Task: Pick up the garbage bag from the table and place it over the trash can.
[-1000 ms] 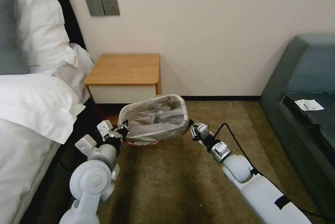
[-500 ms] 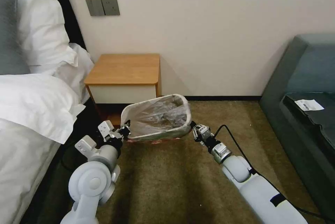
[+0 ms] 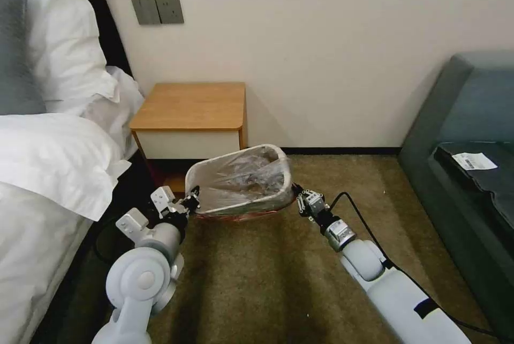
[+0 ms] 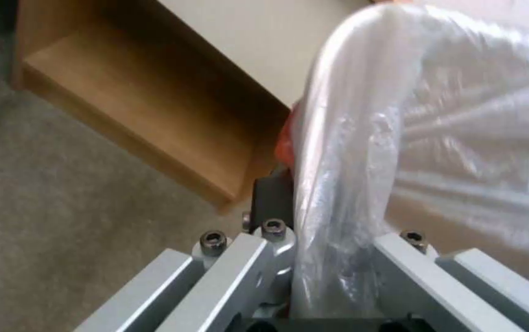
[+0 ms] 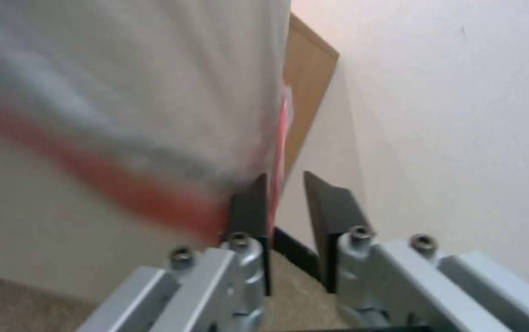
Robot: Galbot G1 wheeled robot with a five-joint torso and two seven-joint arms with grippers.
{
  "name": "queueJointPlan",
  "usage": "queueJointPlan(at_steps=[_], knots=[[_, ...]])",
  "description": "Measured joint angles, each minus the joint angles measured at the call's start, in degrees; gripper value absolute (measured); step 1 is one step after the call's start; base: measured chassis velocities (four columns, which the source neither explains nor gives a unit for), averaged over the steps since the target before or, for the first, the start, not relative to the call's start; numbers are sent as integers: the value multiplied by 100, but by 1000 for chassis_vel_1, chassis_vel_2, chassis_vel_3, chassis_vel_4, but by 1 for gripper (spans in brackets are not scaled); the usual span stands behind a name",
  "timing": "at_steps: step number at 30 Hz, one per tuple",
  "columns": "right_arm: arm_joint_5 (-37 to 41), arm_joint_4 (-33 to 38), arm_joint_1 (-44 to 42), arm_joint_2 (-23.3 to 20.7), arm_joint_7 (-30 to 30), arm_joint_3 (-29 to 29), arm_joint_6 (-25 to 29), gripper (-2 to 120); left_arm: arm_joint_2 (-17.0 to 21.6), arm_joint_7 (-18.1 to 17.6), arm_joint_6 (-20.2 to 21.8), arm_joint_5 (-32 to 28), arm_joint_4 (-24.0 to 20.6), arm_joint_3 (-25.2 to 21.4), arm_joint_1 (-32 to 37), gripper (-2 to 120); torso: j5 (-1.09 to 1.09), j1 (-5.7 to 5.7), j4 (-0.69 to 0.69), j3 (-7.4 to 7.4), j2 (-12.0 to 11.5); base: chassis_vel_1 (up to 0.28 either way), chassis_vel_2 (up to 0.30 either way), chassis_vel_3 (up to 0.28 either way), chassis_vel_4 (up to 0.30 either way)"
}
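Note:
The trash can [image 3: 279, 152] is held above the carpet in front of the table [image 3: 193, 105]. The garbage bag [image 3: 241, 175] is draped over it, with crinkly plastic sagging into the opening and the pink-red rim [image 3: 230, 216] low around the outside. My left gripper [image 3: 191, 197] is at the can's left side. In the left wrist view its gripper [image 4: 326, 207] has the fingers shut with bag plastic [image 4: 344, 152] pinched between them. My right gripper [image 3: 298, 196] is at the can's right side. Its wrist view shows the gripper [image 5: 286, 189] open, the red rim strip [image 5: 280, 133] running into the gap.
A bed with white pillows [image 3: 53, 162] lies close on the left. A teal sofa [image 3: 471, 129] with a white paper slip [image 3: 474, 161] stands on the right. A black cable [image 3: 358, 215] trails beside the right arm. Open carpet [image 3: 257, 279] lies in front.
The bag's skirt has slid down the can's sides, and its red rim now sits low. Both grippers dropped slightly and are still moving.

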Motion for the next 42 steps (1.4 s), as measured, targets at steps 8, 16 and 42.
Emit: queueJointPlan(at_steps=[8,16,42], knots=[[-64,359,-207,-80,-4,264,79,48,76,76,-38,183,197,31,-43,0,0,0,-1,0,0,0,0,0,0],[135,1083,-249,-100,211,495,32,78,118,540,-531,1492,541,161,87,0,0,0,-1,0,0,0,0,0,0],[250,2458,1948,-1200,-1535,-1761,-1822,34,76,881,-2281,5239,1417,490,215,0,-1,0,0,0,0,0,0,0,0]])
